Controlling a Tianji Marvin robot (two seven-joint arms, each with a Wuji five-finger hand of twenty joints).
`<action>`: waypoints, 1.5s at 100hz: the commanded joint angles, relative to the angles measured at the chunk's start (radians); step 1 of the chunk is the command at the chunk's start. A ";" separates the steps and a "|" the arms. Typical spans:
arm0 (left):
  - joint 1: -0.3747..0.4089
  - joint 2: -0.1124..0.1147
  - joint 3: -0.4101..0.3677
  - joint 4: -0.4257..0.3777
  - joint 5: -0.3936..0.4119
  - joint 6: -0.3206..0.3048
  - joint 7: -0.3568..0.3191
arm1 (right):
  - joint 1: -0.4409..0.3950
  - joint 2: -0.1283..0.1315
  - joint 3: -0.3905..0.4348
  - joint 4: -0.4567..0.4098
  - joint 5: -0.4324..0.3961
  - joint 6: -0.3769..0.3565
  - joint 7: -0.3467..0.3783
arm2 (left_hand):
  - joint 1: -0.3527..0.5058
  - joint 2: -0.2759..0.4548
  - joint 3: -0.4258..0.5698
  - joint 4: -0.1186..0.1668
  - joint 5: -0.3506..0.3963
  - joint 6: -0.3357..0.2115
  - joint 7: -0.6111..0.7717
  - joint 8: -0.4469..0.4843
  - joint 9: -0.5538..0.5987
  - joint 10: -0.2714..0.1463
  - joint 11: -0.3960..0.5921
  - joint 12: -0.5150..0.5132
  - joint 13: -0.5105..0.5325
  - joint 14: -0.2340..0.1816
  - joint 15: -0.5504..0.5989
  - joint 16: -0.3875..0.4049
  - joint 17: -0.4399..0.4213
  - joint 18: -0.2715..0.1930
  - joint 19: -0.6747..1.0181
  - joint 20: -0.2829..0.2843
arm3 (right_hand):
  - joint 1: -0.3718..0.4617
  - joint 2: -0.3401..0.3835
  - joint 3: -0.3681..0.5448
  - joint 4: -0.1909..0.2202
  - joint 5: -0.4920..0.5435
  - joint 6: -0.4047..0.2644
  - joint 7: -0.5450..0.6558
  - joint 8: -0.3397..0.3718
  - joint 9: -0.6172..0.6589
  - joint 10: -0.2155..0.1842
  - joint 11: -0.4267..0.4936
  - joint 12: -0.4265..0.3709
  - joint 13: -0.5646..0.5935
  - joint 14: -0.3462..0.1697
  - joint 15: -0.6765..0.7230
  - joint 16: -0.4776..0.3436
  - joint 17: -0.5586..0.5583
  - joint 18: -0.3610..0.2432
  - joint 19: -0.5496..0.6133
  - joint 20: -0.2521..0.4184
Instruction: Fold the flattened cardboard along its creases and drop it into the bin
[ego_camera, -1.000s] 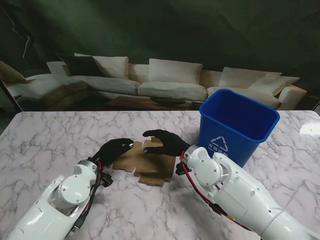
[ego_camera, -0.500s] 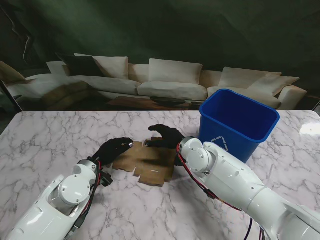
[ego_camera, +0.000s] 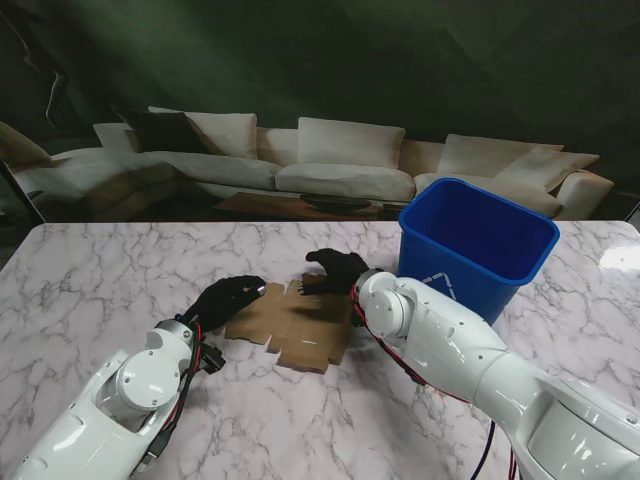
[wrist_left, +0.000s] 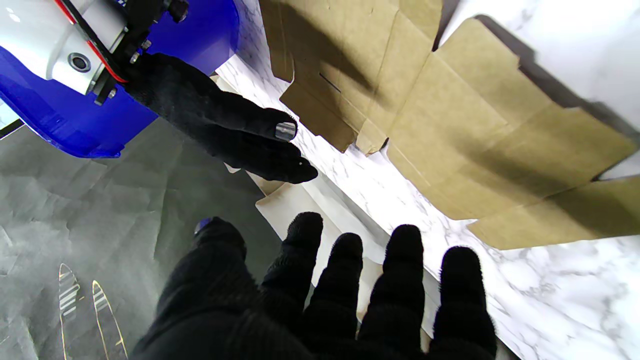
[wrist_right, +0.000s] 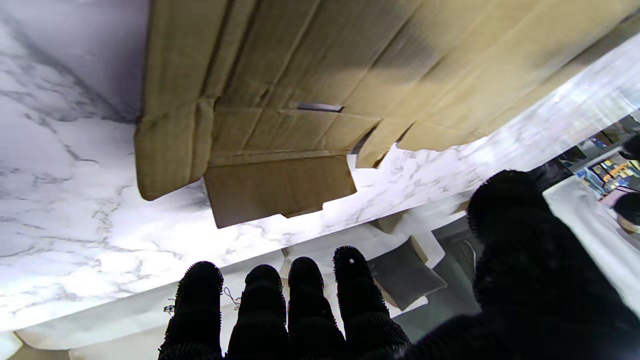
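The flattened brown cardboard (ego_camera: 292, 325) lies on the marble table between my two black-gloved hands, with its creases and flaps showing in the left wrist view (wrist_left: 450, 115) and the right wrist view (wrist_right: 300, 75). My left hand (ego_camera: 230, 297) hovers at its left edge, fingers (wrist_left: 405, 260) spread and holding nothing. My right hand (ego_camera: 336, 270) is over the far right corner of the cardboard, open, fingers (wrist_right: 305, 280) straight and thumb apart. That hand (wrist_left: 225, 120) also shows in the left wrist view. The blue bin (ego_camera: 476, 250) stands upright to the right of the cardboard.
The marble table (ego_camera: 100, 290) stretches wide on the left and toward me. The bin's wall (wrist_left: 200, 30) stands close behind my right wrist. A printed backdrop of sofas (ego_camera: 330, 160) rises beyond the table's far edge.
My right hand has drawn back from the middle of the cardboard toward its far right corner, and its forearm has swung in. The cardboard now lies flatter. The left hand has not moved.
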 joint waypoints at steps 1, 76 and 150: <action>-0.001 -0.002 0.004 -0.002 -0.002 -0.001 -0.016 | 0.011 -0.013 -0.009 0.016 -0.006 0.012 -0.002 | -0.017 0.048 -0.005 0.027 0.011 -0.017 0.001 0.000 0.024 -0.005 0.008 0.011 0.008 -0.003 -0.004 -0.001 -0.006 0.016 -0.012 0.008 | -0.062 -0.049 0.054 0.000 -0.023 0.029 -0.041 0.028 -0.035 0.015 -0.009 -0.004 -0.023 0.003 -0.021 -0.004 -0.017 -0.019 0.022 -0.012; -0.009 -0.001 0.016 0.004 -0.002 0.006 -0.021 | 0.076 -0.116 -0.096 0.241 -0.012 0.017 -0.047 | -0.017 0.047 -0.005 0.027 0.011 -0.017 0.001 0.000 0.025 -0.004 0.009 0.012 0.008 -0.004 -0.004 -0.001 -0.006 0.016 -0.012 0.008 | -0.051 -0.074 0.163 -0.015 0.037 0.001 0.060 0.166 -0.035 0.022 0.008 0.004 0.010 0.011 -0.011 0.008 0.011 -0.016 0.076 0.027; -0.013 -0.001 0.021 0.007 -0.003 0.007 -0.022 | 0.065 -0.170 -0.111 0.342 -0.035 -0.046 -0.172 | -0.017 0.047 -0.005 0.027 0.010 -0.018 0.001 0.000 0.025 -0.005 0.009 0.012 0.008 -0.004 -0.004 -0.001 -0.007 0.016 -0.012 0.008 | 0.232 -0.014 0.248 -0.126 0.153 -0.362 0.983 0.252 0.092 -0.019 0.513 0.231 0.196 0.052 0.286 0.188 0.077 0.083 0.206 0.133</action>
